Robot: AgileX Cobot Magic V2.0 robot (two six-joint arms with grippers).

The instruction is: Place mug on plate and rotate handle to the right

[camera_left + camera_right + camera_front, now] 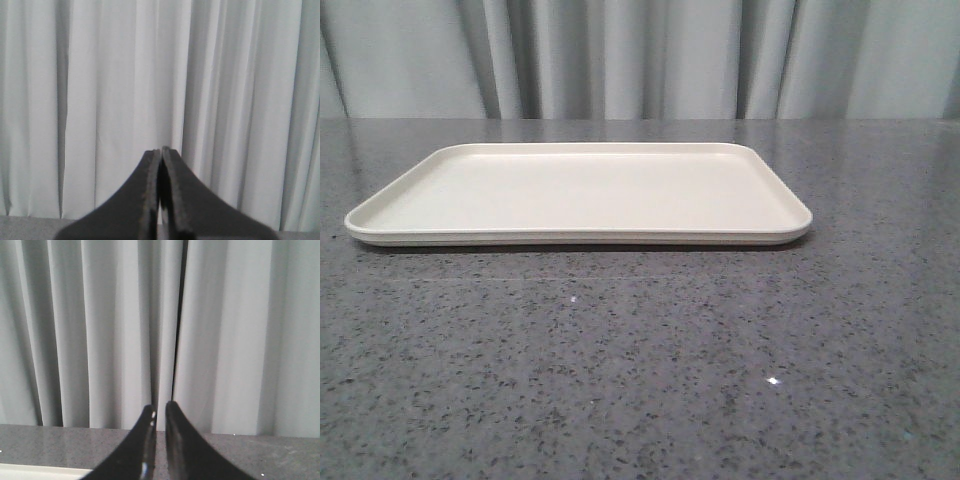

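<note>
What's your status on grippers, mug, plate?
Left gripper shut, empty. Right gripper shut, empty. Plate bare on table; mug not in view.

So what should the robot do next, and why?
Probably look for the mug first: no view shows it. The plate sits bare on the table, and both the left fingers and right fingers are shut, holding nothing, facing the curtain.
</note>
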